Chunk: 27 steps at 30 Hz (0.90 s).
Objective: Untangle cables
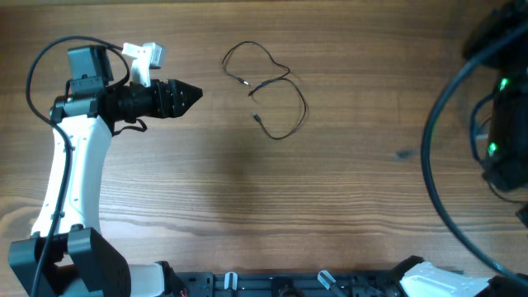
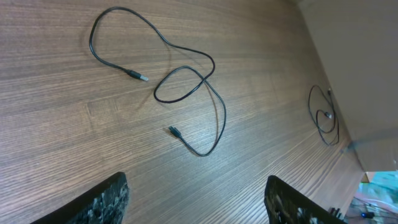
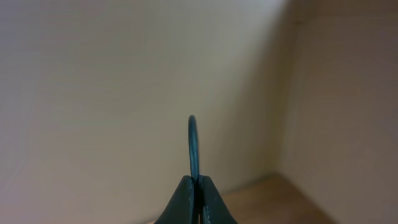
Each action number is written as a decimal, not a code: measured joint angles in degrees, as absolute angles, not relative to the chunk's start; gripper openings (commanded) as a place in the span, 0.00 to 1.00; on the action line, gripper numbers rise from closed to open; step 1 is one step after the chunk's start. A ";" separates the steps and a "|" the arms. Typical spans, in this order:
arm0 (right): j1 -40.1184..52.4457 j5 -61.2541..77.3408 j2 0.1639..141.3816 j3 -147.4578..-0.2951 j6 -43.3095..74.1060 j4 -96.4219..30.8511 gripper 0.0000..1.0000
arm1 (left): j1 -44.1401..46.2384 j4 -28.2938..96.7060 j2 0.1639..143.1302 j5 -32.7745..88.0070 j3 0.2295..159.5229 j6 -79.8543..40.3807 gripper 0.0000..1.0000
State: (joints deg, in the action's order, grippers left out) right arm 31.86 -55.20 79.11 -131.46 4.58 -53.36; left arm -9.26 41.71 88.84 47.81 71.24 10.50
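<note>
Clearly left end effector apart, near cables; right end effector together, maybe pinching dark loop.

Table matt grained wood; cables smooth black plastic sheath.

Cables lie looped (loosely) near left gripper.

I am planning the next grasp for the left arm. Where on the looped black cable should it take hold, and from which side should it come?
Probably the short straight stretch just behind the lower plug end of the cable, coming from above on the left gripper's side. That end lies alone on bare wood, apart from the crossing; the open jaws face it.
</note>
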 measured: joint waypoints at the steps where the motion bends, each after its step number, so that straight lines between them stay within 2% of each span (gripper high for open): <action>1: 29.69 -56.75 79.48 -131.44 3.86 -53.52 0.04 | -9.26 41.82 88.84 47.81 71.24 10.48 0.72; 9: 2.63 -57.56 82.74 -131.39 2.20 -53.49 0.04 | -9.26 42.92 88.84 47.70 71.24 10.50 0.72; 13: -16.51 -41.23 86.56 -131.07 2.28 -53.47 0.04 | -9.26 44.03 88.84 46.35 71.24 10.52 0.71; 17: -30.33 -25.34 91.98 -130.98 6.20 -54.11 0.04 | -9.26 45.01 88.84 44.31 71.24 10.70 0.71; 21: -39.81 -12.47 100.82 -130.82 11.09 -57.89 0.04 | -9.26 46.15 88.84 43.07 71.24 10.90 0.71; 27: -43.66 -6.76 113.95 -130.63 17.78 -65.36 0.04 | -9.26 47.40 88.84 42.63 71.24 10.92 0.71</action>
State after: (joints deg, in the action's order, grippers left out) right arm -43.66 -6.76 113.95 -130.63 17.78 -65.36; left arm -9.26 47.40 88.84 42.63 71.24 10.92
